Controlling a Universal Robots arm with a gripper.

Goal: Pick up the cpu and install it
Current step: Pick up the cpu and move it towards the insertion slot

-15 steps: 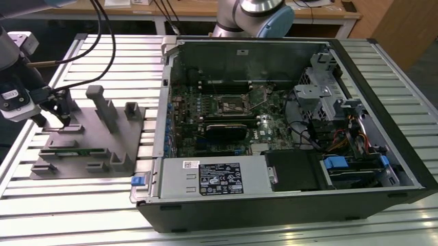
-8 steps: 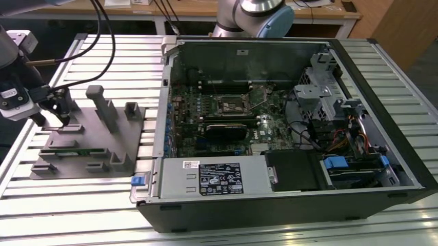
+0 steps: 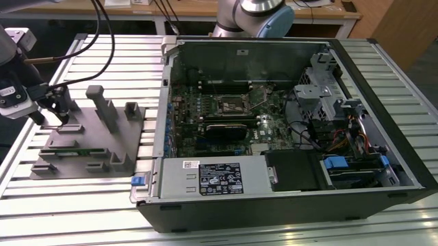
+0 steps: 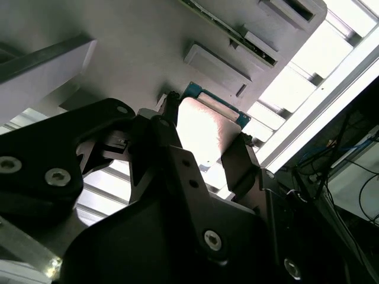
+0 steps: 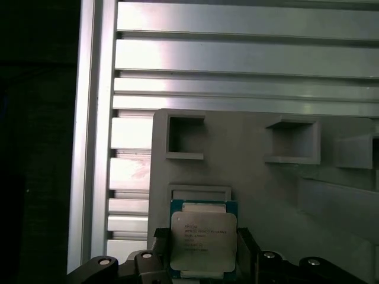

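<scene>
Claw (image 5: 202, 244) apparently pinches cpu (image 5: 204, 234) by 2 edges over grey fixture (image 5: 266, 189).

Gripper (image 4: 207, 127) is black with silver socket screws (image 4: 57, 176); arm (image 3: 257, 6) is silver with pale blue joint cap (image 3: 279, 23); cables (image 3: 110, 23) are black.

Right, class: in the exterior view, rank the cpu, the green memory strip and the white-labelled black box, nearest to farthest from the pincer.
1. cpu: at the pincer, on the grey fixture.
2. green memory strip: lower on that fixture.
3. white-labelled black box: in the case, exterior view's right.
</scene>
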